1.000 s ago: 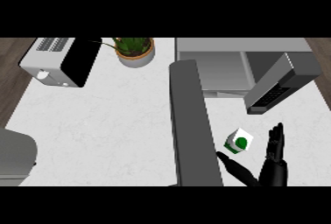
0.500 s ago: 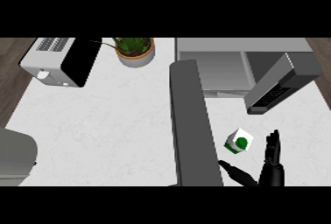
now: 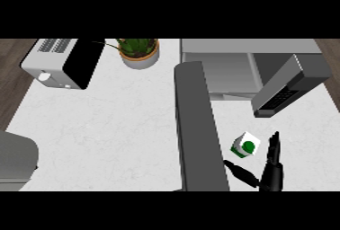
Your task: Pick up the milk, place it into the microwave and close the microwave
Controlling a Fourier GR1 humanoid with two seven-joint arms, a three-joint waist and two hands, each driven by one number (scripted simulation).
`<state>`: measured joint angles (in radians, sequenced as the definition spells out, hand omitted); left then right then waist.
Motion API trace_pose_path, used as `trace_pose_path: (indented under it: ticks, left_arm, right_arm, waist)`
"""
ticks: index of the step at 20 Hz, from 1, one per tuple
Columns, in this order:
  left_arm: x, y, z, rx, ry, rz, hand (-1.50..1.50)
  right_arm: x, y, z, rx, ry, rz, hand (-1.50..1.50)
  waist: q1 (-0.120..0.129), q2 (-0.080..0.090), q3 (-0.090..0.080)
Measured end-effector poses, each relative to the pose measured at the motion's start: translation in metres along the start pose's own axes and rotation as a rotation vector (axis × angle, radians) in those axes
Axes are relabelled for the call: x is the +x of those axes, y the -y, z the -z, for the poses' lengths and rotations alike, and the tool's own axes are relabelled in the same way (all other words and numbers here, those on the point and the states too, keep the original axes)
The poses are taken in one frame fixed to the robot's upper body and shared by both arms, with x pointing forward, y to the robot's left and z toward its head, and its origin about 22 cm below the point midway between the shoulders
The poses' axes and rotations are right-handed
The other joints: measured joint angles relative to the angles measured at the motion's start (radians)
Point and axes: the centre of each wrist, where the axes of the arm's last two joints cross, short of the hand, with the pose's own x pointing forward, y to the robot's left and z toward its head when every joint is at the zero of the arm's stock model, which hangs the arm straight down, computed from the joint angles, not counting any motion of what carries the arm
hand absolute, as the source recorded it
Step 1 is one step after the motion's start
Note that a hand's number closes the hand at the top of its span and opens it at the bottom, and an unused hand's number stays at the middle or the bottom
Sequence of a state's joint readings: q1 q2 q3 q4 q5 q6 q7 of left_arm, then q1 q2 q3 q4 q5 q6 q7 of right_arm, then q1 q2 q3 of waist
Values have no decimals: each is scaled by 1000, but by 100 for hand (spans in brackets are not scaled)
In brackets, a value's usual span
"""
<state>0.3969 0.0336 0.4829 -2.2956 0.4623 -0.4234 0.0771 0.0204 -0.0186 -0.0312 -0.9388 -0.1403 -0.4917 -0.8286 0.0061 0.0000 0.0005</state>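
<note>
A small white milk carton (image 3: pixel 245 146) with a green label stands on the white counter, right of the long dark grey microwave door (image 3: pixel 199 130). My right hand (image 3: pixel 270 168) comes in from the lower edge just right of and below the carton. It is open, its fingers (image 3: pixel 274 143) straight up beside the carton and its thumb (image 3: pixel 239 173) spread out under it. A narrow gap seems to separate the fingers from the carton. The microwave (image 3: pixel 222 74) stands open at the back right. My left hand does not show.
A toaster (image 3: pixel 63 63) sits at the back left and a potted plant (image 3: pixel 138 51) beside it. The microwave's control panel side (image 3: pixel 289 85) juts out at the right. A grey rounded shape (image 3: pixel 15 157) sits at the left edge. The counter (image 3: pixel 106 130) is bare at the left.
My right hand has edged slightly left, closer to the carton, staying open. The milk carton has not moved.
</note>
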Motion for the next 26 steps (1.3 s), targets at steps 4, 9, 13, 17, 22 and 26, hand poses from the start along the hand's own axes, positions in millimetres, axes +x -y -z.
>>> trace_pose_path:
  ticks: [4,9,13,17,22,26]
  left_arm:
    - [-4,-5,3,-2,-3,1,-150]
    - [-6,0,1,-6,-5,1,-150]
    - [-8,0,-6,-15,-7,-1,-150]
    - [-5,2,-5,-7,-7,1,-150]
    - [1,0,-4,-15,-10,-5,-150]
    - [0,-5,-4,-17,-8,-11,-150]
  right_arm:
    - [-9,-4,11,8,-6,-3,150]
    - [-20,-5,21,52,13,9,150]
    - [-22,-8,28,78,71,-18,150]
    - [-20,-14,32,68,107,1,150]
    - [-14,-2,66,207,172,42,150]
    - [-9,12,90,364,211,86,150]
  waist:
    - [0,0,0]
    - [2,1,0]
    - [5,0,-2]
    - [2,-1,-2]
    - [11,2,1]
    - [16,4,1]
